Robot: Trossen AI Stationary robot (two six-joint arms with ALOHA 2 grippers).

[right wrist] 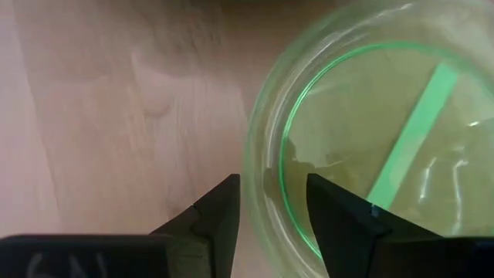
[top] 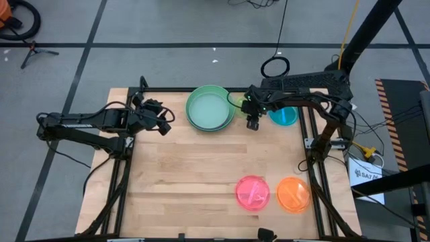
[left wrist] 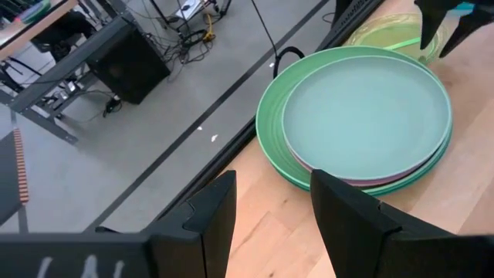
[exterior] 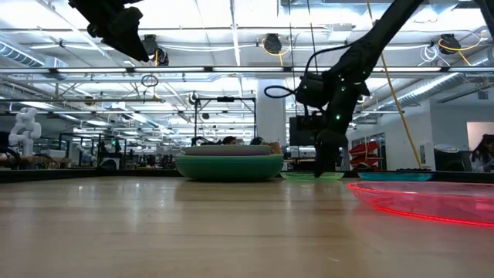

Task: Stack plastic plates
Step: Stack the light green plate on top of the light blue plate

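Observation:
A stack of larger plates (top: pixel 210 107) rests near the table's far edge, mint on top, green below and a purple edge between (left wrist: pixel 363 116). Just right of it lies the translucent lime plate (top: pixel 238 102), flat on the wood. My right gripper (top: pixel 253 123) is low over it and open. In the right wrist view its fingers (right wrist: pixel 272 185) stand on either side of the lime plate's rim (right wrist: pixel 258 166), one inside and one outside. My left gripper (top: pixel 161 122) hovers open left of the stack (left wrist: pixel 272 185). Blue (top: pixel 285 117), hot pink (top: pixel 253 193) and orange (top: pixel 293 194) plates lie apart.
The hot pink and orange plates sit side by side near the table's near right corner; the middle and left of the table show bare wood. The blue plate lies under the right arm by the right frame post (top: pixel 310 121). Cables and floor lie beyond the far edge.

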